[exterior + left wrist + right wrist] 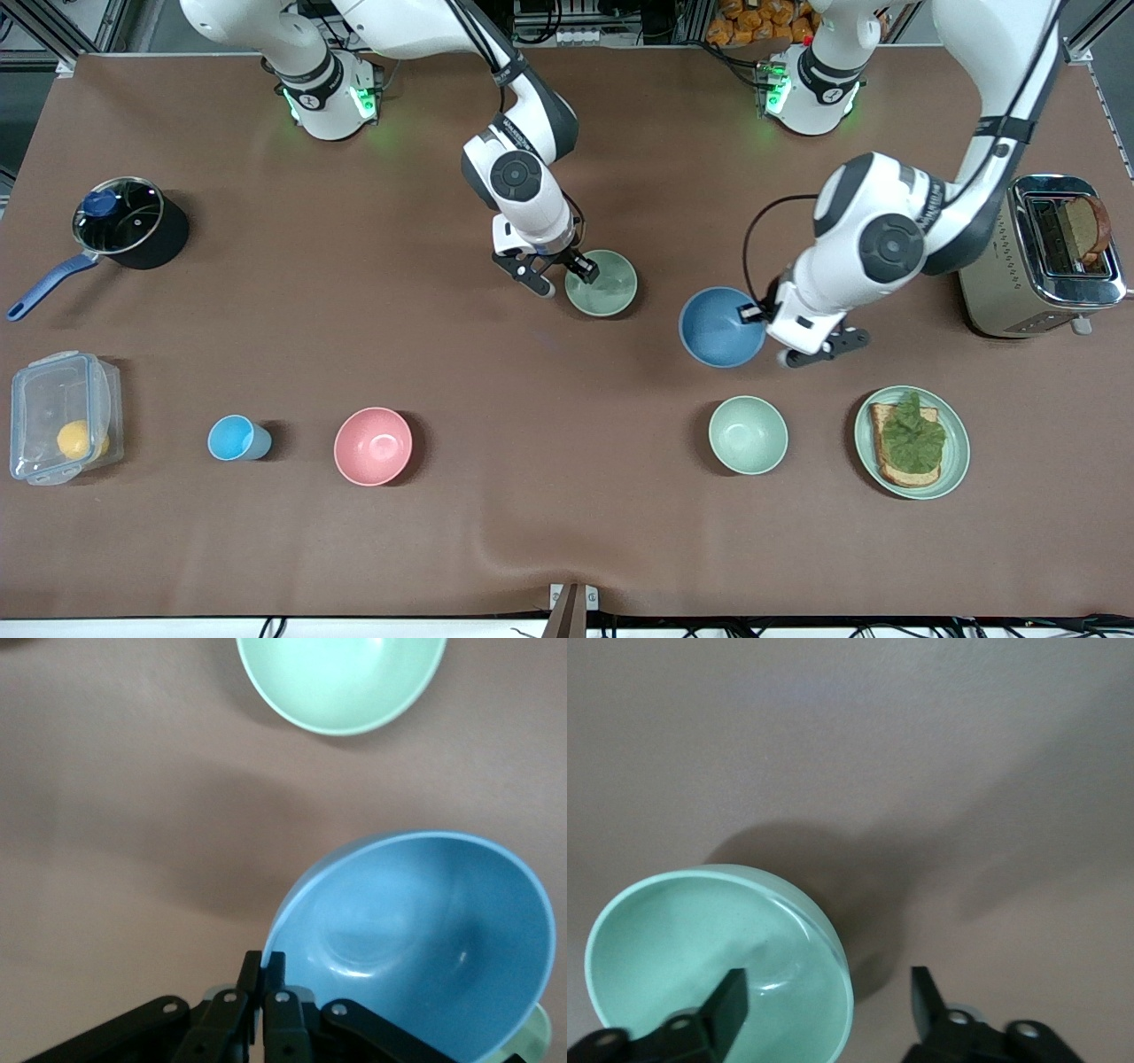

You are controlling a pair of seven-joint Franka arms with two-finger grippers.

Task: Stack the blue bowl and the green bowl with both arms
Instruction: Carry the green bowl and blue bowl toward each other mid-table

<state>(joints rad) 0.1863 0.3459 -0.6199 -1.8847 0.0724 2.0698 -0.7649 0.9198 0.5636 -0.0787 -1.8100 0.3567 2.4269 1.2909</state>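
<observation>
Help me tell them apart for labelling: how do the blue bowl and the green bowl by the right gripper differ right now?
The blue bowl is medium blue; the green bowl is sage green. The left gripper is shut on the blue bowl's rim, while the right gripper is open, straddling the green bowl's rim. The blue bowl looks tilted; the green one sits flat on the table. Both are round, plain, empty and similar in size.

**Matte bowls, shiny metal, brown cloth-like tabletop**

The table (567,532) wore a matte brown covering, slightly rippled near the front camera. The blue bowl (719,326) and green bowl (602,283) looked smooth with a soft sheen. The toaster (1041,257) was polished, reflective metal. The pot (124,221) was dark, its lid glossy glass. The container (62,416) was clear plastic. Both arms had glossy white shells.
</observation>
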